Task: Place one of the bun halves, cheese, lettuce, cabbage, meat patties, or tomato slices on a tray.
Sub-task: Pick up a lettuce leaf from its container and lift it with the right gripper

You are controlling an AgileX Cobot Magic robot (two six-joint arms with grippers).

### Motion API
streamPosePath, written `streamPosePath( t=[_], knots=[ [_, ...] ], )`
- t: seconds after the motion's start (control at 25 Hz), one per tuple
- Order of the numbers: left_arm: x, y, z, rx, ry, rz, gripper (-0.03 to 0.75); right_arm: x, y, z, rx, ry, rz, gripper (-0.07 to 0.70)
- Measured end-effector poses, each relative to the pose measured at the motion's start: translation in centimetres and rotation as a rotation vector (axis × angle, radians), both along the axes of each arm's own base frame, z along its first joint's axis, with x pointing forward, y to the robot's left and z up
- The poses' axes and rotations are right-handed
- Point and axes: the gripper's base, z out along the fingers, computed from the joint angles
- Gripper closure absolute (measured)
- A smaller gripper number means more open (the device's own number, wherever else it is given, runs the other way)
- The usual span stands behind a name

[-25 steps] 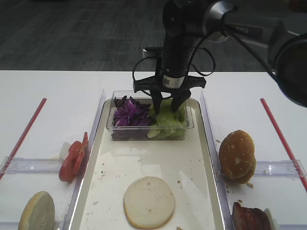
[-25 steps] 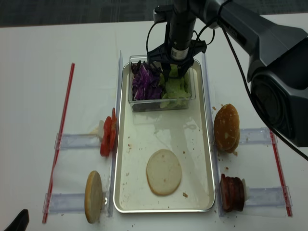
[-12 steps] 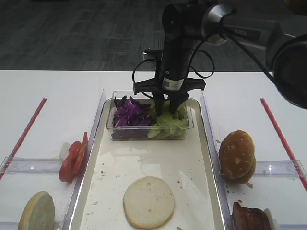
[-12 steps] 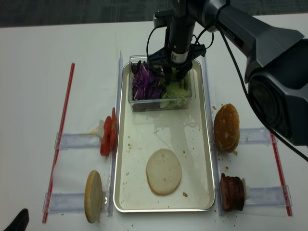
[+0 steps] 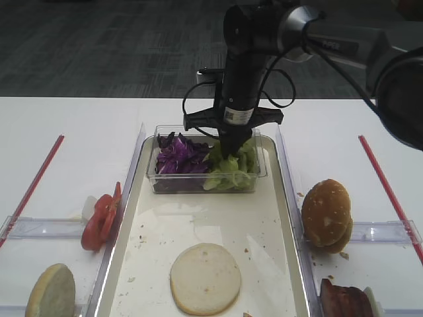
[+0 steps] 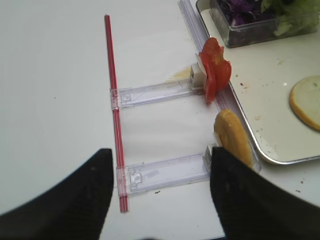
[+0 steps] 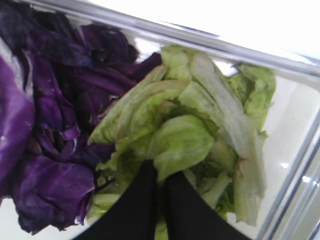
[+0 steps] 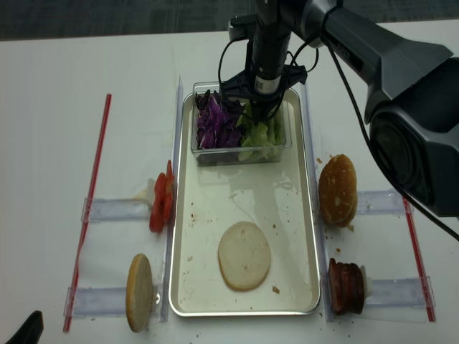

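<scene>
Right gripper is pinched shut on the lettuce inside the clear tub, beside the cabbage. Only a fold looks caught, so lifting may tear the leaf or drag neighbouring leaves out. A few seconds ago the jaws stood spread above this pile

Right arm reached down and in, left arm parked high

The right arm stretched in from the right and hung its wrist vertical, the right gripper pointing straight down with its jaws pinched together. The left gripper hovered high at the near left, its two dark fingers spread wide apart.
</scene>
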Motion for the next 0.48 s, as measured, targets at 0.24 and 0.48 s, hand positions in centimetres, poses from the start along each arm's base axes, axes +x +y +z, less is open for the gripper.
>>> streamPosePath(
  t=[0.24, 0.48],
  knots=[
    [0.0, 0.0, 0.0, 0.0, 0.0, 0.0, 0.286, -0.01, 0.03, 0.01, 0.003, 0.002, -0.001, 0.597],
    [0.0, 0.0, 0.0, -0.001, 0.0, 0.0, 0.286, -0.13, 0.1, 0.84, 0.022, -0.012, 0.017, 0.598]
  ],
)
